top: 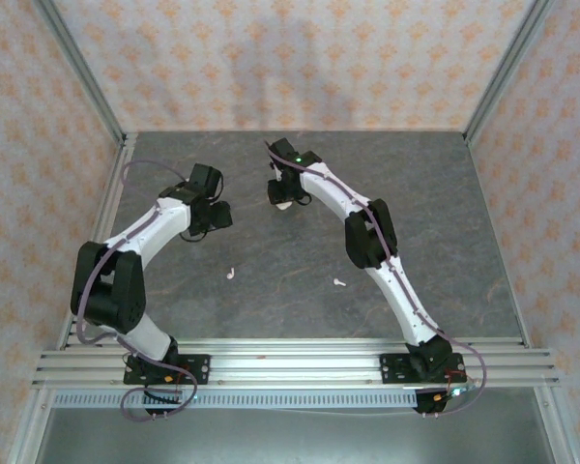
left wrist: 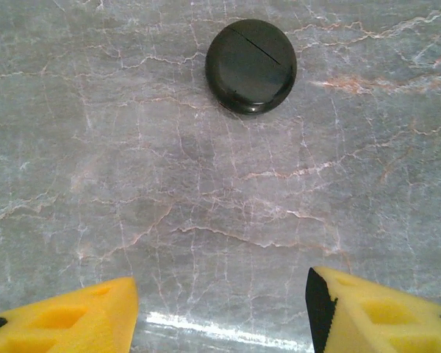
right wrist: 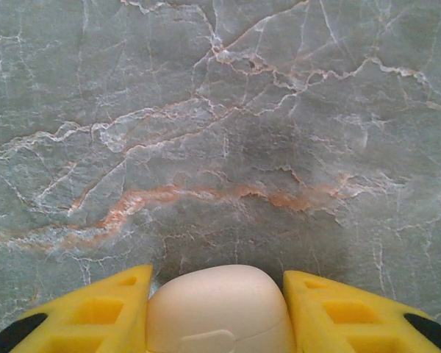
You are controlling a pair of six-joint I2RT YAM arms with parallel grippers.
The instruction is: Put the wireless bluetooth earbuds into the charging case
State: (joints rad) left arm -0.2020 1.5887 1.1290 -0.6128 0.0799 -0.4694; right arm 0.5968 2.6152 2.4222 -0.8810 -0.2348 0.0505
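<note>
In the right wrist view the right gripper point(right wrist: 217, 279) sits at the bottom edge of the frame, its two yellow fingers point(right wrist: 88, 316) closed against the left and right flanks of the one charging case point(right wrist: 217, 312). The case is a pale, rounded pebble wedged between them at bottom centre. In the top view the same right gripper point(top: 288, 191) stands just above the frame's centre, with the charging case point(top: 283, 198) a small white patch at its tip. Above the case in the wrist view, the grey marble-patterned table point(right wrist: 220, 110) spreads out, crossed by an orange vein. The left gripper point(left wrist: 220, 279) is open: its two yellow fingers point(left wrist: 66, 323) stand in the bottom corners of the left wrist view, well apart, with bare tabletop between them. One black disc point(left wrist: 251, 66), round with a thin slit across its top, lies on the table at the upper centre of that view, apart from both fingers. In the top view the left gripper point(top: 216, 213) is left of centre, near the right one but not touching it. Two earbuds lie loose on the table point(top: 445, 213) below the grippers: one earbud point(top: 231, 274) lower left of centre, the other earbud point(top: 339, 282) lower right of centre. They are well apart from each other and from the case.
</note>
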